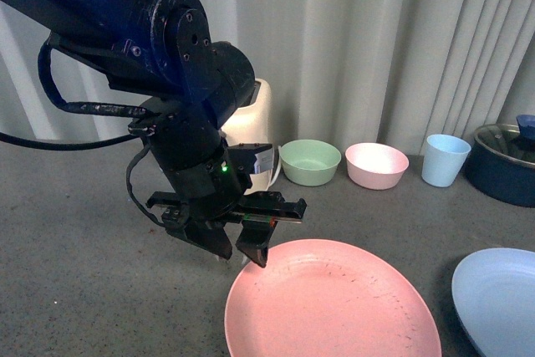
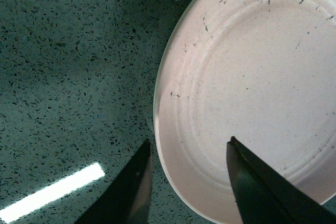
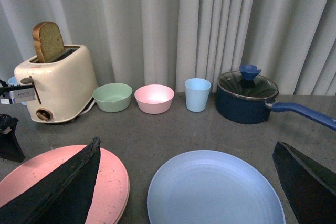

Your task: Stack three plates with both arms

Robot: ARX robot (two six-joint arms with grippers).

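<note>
— How did the left gripper [image 1: 242,250] stand?
— Its jaws were parted to a moderate gap and pointed down, straddling the far left rim of the pink plate [image 1: 334,311]. One finger was over the plate's inside, the other over the bare worktop [image 1: 75,232]. Whether either touched the rim could not be told.
— And the right gripper [image 3: 185,141]?
— It was spread wide and held nothing. The light blue plate [image 3: 210,192] showed ahead of it, between its fingers. That plate lay flat just right of the pink one, the two apart, both on the worktop's near side.
— What stood behind?
— Along the back edge, before the curtain [image 1: 376,39], stood a cream toaster [image 3: 55,85] with a bread slice [image 3: 47,40] upright in its slot. To its right came a green bowl [image 3: 112,97], a pink bowl [image 3: 154,98], a light blue cup [image 3: 197,94] and a dark blue lidded saucepan [image 3: 247,103].
</note>
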